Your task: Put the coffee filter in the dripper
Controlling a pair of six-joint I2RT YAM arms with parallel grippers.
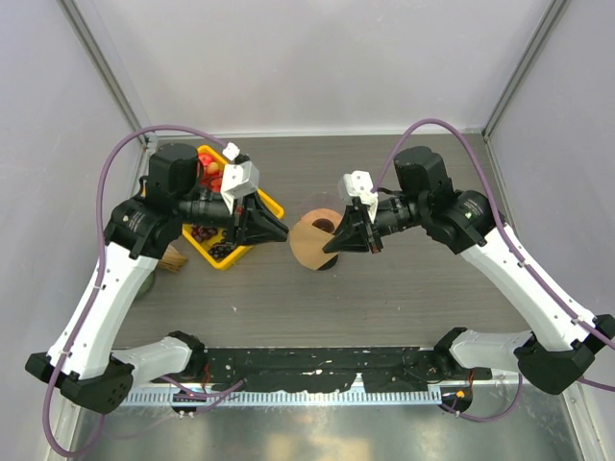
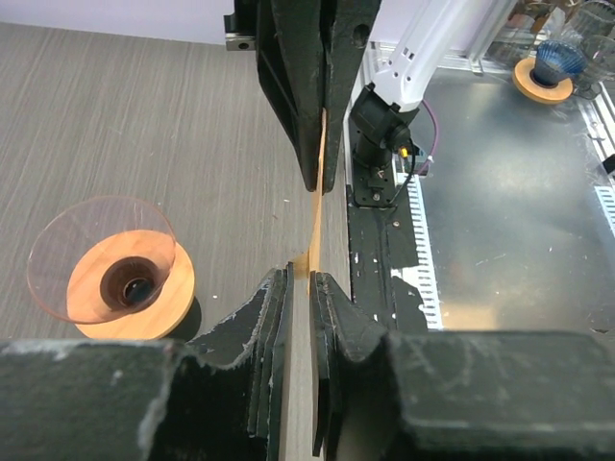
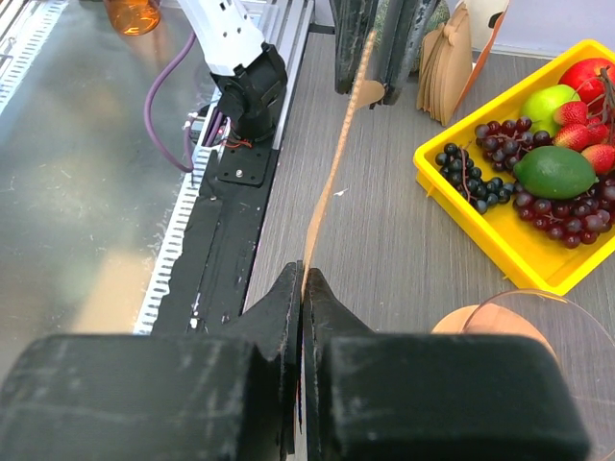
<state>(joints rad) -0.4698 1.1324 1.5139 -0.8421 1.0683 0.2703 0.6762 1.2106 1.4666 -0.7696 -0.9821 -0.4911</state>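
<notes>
Bench (image 1: 404, 307): the tray, the bundle and the dripper are carried on it. Both arms are reached in toward its middle.
Tray (image 3: 514, 250): a yellow tray of fruit is set on the left side, behind the left arm. It is judged to play no part in the task.
Bundle (image 3: 444, 67): spare tan papers are stood near the tray, well apart from the work.
Dripper (image 2: 110, 274): it is stood upright mid-bench, with the clear cone open upward over the wood collar. Nothing is seen inside it.
Filter (image 1: 307, 248): it is held in the air beside the dripper and is not yet in it. It is seen edge-on in both wrist views (image 2: 315, 206) (image 3: 334, 163). It is gripped at 1 edge only, judged so that the limp paper is kept steady for a handover or for opening.
Left jaws: they are still part open at the filter's left edge.
Right jaws: they are clamped tight on the filter's right edge.
Next: if both arms grip the filter, 1 grip is judged to need release before the cone can be lowered, point down, into the dripper. A tear is risked if both arms pull.
</notes>
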